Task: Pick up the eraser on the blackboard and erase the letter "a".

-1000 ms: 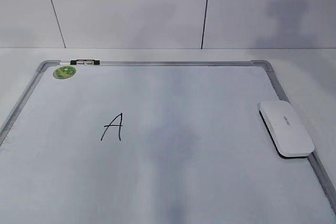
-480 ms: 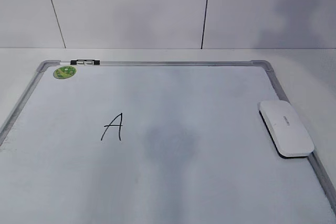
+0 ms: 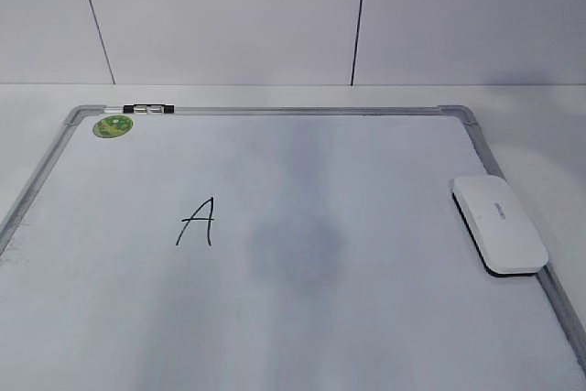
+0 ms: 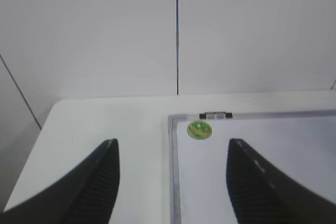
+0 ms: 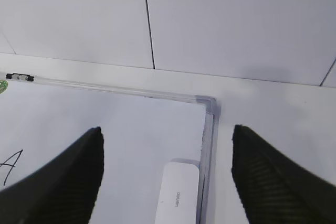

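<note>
The white eraser (image 3: 499,224) lies on the right edge of the blackboard (image 3: 366,162), against its silver frame. It also shows in the right wrist view (image 5: 177,195), low between my fingers. A capital "A" (image 3: 197,222) is written left of centre. No lowercase letter "a" shows in any view. My right gripper (image 5: 168,129) is open and empty, above and short of the eraser. My left gripper (image 4: 172,141) is open and empty over the board's left frame (image 4: 173,182), well short of the green sticker (image 4: 199,129). Neither gripper shows in the exterior view.
The board lies on a white table (image 3: 531,98) against a white panelled wall (image 3: 229,16). A small black-and-silver clip (image 3: 146,109) sits on the far frame beside the green sticker (image 3: 113,125). A faint grey patch (image 3: 298,249) lies on the board's middle.
The dark shadows on the wall at upper right have faded away and the shadow on the board has shifted. The eraser and the writing have not moved.
</note>
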Tool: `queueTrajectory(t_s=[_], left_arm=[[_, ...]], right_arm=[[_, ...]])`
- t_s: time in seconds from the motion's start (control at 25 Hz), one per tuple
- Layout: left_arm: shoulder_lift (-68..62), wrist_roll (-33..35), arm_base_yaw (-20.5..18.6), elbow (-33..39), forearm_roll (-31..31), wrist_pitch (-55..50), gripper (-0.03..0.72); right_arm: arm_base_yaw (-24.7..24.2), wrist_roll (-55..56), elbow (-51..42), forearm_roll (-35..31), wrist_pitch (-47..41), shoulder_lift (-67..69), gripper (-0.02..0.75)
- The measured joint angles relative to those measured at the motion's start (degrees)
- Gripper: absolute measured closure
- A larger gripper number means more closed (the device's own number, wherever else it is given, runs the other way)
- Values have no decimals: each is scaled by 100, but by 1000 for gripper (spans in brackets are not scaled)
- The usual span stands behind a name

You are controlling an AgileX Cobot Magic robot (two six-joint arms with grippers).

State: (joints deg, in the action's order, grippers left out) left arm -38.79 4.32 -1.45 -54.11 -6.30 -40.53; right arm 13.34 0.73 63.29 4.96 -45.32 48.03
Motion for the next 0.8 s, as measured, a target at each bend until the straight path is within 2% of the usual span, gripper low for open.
queueTrajectory(t_s=[0.32, 0.6, 0.8], left_arm=[[785, 0, 0, 879, -10, -641, 204], [1674, 0, 0, 1562, -10, -1278, 200], [2231, 0, 0, 1758, -102, -1629, 120]], right_arm=[[0, 0, -1095, -118, 18, -1333, 157], [0, 0, -1740, -231, -330, -2223, 158], [0, -9, -2162, -349, -437, -2886, 158]])
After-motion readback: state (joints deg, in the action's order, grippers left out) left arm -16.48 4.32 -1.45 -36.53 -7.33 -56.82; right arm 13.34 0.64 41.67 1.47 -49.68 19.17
